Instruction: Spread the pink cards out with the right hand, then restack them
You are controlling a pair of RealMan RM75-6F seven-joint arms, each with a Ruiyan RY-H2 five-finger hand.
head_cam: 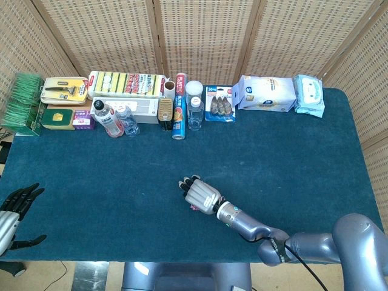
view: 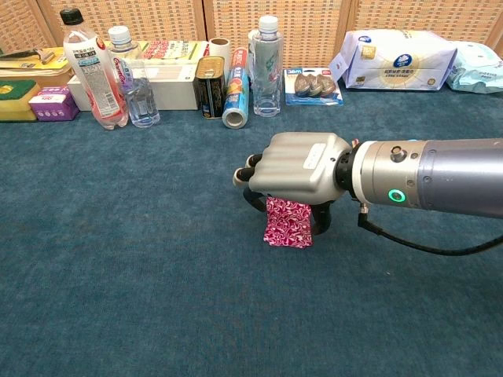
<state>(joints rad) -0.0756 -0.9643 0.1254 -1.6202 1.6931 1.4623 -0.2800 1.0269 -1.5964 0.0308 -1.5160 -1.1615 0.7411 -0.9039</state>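
Observation:
The pink patterned cards lie as a compact stack on the blue table cloth, near the table's middle. My right hand covers them from above, palm down, with its fingers curled down on the stack's left side and its thumb on the right, gripping it. From the head view only a sliver of the cards shows under the right hand. My left hand hangs at the table's front left corner, fingers spread, holding nothing.
A row of goods lines the far edge: bottles, a can, a foil roll, a clear bottle, wipes packs and boxes. Blue cloth surrounds the cards.

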